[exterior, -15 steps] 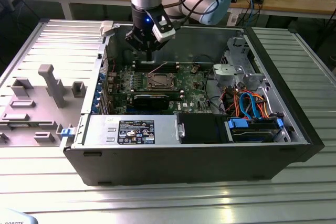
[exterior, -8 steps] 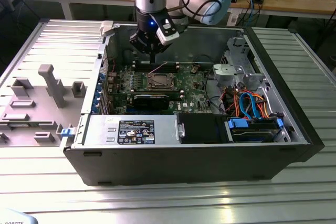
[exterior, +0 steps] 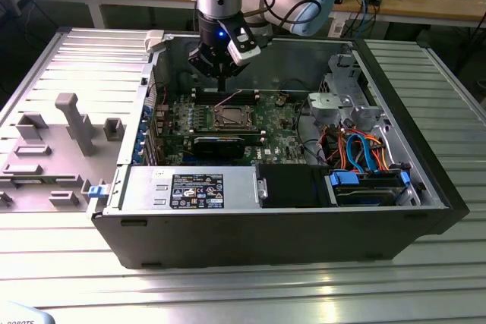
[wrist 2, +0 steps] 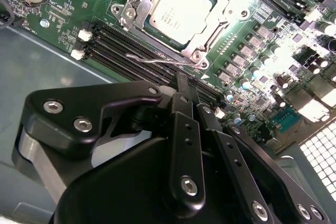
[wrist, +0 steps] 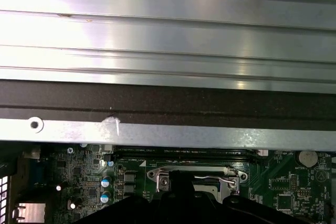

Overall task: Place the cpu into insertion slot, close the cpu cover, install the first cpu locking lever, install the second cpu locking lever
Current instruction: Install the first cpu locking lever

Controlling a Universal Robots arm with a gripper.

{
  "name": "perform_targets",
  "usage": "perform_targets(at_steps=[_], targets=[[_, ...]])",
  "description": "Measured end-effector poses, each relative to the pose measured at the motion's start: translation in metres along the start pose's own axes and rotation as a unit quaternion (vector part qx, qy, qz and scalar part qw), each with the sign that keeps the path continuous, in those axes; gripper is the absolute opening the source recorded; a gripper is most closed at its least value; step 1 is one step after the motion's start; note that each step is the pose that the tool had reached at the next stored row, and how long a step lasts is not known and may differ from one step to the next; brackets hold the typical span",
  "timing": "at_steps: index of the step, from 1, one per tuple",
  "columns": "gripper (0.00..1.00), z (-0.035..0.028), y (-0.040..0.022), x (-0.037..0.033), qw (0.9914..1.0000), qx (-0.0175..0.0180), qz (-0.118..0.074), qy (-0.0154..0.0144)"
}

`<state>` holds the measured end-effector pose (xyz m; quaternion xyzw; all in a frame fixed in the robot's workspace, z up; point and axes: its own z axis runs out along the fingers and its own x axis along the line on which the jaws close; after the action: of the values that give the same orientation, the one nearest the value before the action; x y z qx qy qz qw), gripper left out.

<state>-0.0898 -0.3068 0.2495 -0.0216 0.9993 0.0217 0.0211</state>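
Open computer case [exterior: 425, 187] lies on a ribbed metal table [exterior: 68, 73]; green motherboard [exterior: 281, 123] flat inside it.

Gripper [exterior: 221, 81] hangs over the far edge of the board, fingers pointing straight down, just behind the insertion slot [exterior: 231, 117] in the exterior view. In the second wrist view the two black fingers [wrist 2: 185, 108] sit pressed together with nothing between them — closed and empty.

Cpu [wrist 2: 181, 10] is seated flat in the socket, silver top up, its edges square with the socket rim. Cpu cover [wrist 2: 207, 38] is down around it, the chip showing through the window.

One thin wire locking lever [wrist 2: 160, 60] runs out from the socket edge nearest the gripper, over the black memory slots [wrist 2: 126, 48], its long axis slanting across those slots — its free end stands raised away from the frame; it is not latched. In the first wrist view a lever [wrist: 210, 178] spans the socket frame [wrist: 197, 172] between two screws, parallel to the case wall [wrist: 168, 103].
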Motion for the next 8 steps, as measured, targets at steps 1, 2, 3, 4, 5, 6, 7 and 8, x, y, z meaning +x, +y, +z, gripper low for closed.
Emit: perform_targets(at_steps=[1, 2, 3, 4, 5, 6, 7, 8], targets=[[0.11, 0.0000, 0.0000, 0.0000, 1.00000, 0.0000, 0.000, 0.0000], [0.11, 0.0000, 0.0000, 0.0000, 1.00000, 0.0000, 0.000, 0.0000], [0.11, 0.0000, 0.0000, 0.0000, 1.00000, 0.0000, 0.000, 0.0000], [0.11, 0.0000, 0.0000, 0.0000, 1.00000, 0.0000, 0.000, 0.0000], [0.11, 0.0000, 0.0000, 0.0000, 1.00000, 0.0000, 0.000, 0.0000], [0.11, 0.0000, 0.0000, -0.0001, 1.00000, 0.0000, 0.000, 0.0000], [0.11, 0.0002, 0.0000, -0.0004, 1.00000, -0.0001, 0.000, 0.0000], [0.11, 0.0009, -0.0001, -0.0018, 1.00000, -0.0007, 0.000, -0.0001]])
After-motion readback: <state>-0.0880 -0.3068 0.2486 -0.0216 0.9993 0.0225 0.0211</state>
